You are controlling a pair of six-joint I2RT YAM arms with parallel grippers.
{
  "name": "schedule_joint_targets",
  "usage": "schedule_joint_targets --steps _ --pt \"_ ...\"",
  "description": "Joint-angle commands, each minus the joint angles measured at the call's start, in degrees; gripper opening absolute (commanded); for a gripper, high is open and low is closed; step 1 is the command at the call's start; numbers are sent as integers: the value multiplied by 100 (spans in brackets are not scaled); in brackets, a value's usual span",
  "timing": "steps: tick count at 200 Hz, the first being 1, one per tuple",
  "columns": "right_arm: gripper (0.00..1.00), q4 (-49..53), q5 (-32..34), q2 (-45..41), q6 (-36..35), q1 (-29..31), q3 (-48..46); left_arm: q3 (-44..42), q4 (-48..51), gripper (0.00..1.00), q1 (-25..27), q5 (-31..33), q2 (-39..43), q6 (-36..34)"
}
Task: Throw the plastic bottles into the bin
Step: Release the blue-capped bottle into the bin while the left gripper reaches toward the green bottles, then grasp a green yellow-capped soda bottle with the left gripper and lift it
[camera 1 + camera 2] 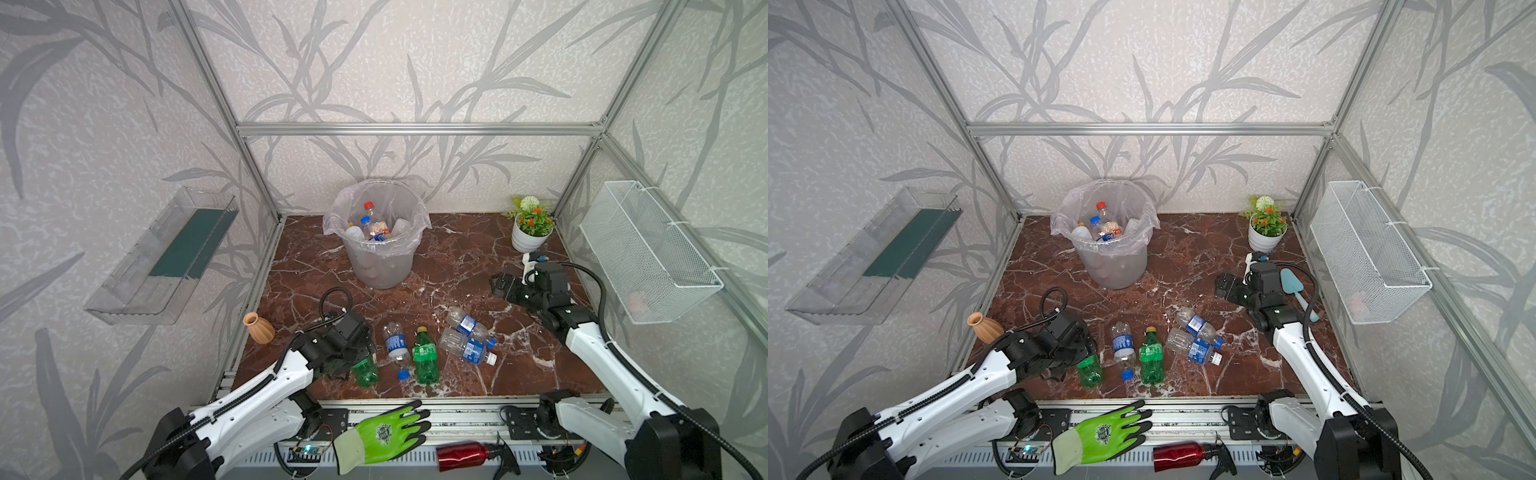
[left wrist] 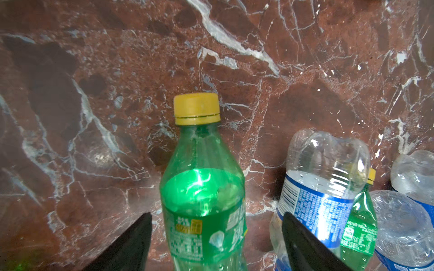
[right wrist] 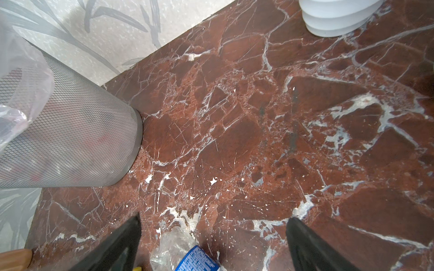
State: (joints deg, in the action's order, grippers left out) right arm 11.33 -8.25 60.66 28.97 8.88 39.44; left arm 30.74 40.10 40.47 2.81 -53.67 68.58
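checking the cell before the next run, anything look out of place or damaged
Five plastic bottles lie on their sides on the table; the rightmost pair looks crushed. A green glove and red spray bottle sit off it on the front rail.

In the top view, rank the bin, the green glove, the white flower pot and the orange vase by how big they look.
1. bin
2. green glove, inflated by nearness to the camera
3. white flower pot
4. orange vase, only slightly smaller
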Motion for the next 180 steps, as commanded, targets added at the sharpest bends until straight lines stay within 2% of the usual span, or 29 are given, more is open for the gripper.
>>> schedule_joint_targets --steps 1,35,54,90,138,156,180 --pt "96 -108 -70 -28 17 -26 -28 -259 -493 85 -3 -232 -244 59" --pt "96 -43 -10 -124 1 -23 -50 -200 -633 74 -53 -388 -744 -7" --pt "96 -44 3 -160 5 -27 -85 -156 -725 72 -64 -452 -1008 -119" --pt "97 -1 15 -221 -31 -32 -88 22 -692 50 -100 -372 -1138 -257" --pt "97 -7 79 -283 -15 -34 -203 163 -445 46 -201 168 -279 -165" --pt "97 -68 104 -292 20 -36 -260 393 -177 46 -279 607 209 -300" --pt "97 -185 99 -301 61 -41 -322 985 201 46 -383 1402 795 -869"
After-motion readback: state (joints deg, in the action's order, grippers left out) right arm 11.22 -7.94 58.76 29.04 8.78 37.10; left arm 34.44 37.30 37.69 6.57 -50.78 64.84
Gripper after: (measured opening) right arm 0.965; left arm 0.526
